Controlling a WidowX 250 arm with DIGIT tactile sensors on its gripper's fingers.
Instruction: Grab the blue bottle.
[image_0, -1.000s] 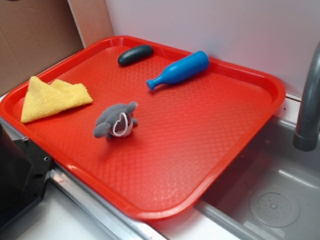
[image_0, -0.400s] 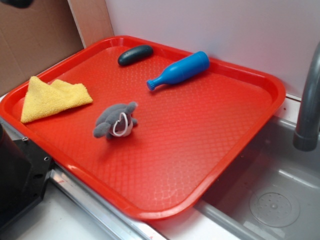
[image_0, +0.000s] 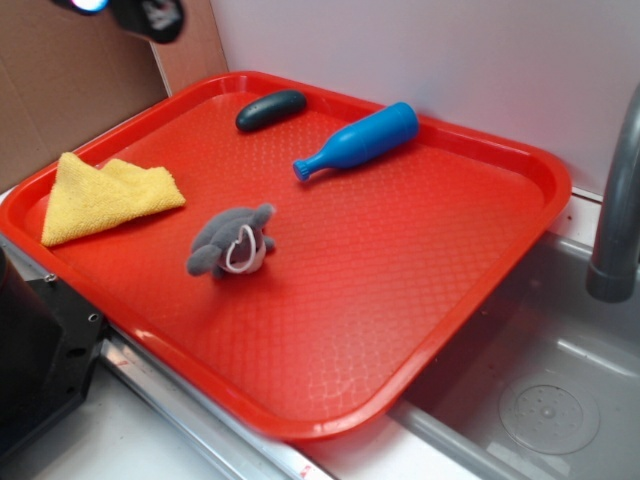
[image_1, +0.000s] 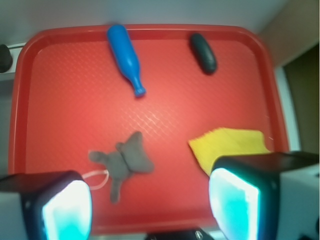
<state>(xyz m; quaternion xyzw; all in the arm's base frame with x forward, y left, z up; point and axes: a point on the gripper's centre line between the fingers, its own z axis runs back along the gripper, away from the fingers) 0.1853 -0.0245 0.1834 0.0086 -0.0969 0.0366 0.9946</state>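
The blue bottle (image_0: 360, 139) lies on its side near the far rim of the red tray (image_0: 500, 240), neck pointing toward the tray's middle. From the wrist camera the blue bottle (image_1: 125, 56) shows at the top, far ahead of my gripper (image_1: 150, 210). My gripper is open, its two pads wide apart with nothing between them, high above the tray's near edge. In the exterior view only a blurred dark part of the gripper (image_0: 135, 14) shows at the top left corner.
A dark green oval object (image_0: 270, 109) lies left of the bottle. A grey plush toy (image_0: 232, 243) sits mid-tray and a folded yellow cloth (image_0: 105, 195) at the tray's left. A sink basin (image_0: 560, 400) and grey faucet (image_0: 618, 200) are to the right.
My gripper has come into the exterior view at the top left corner, moving rightward. The bottle and other objects have not moved.
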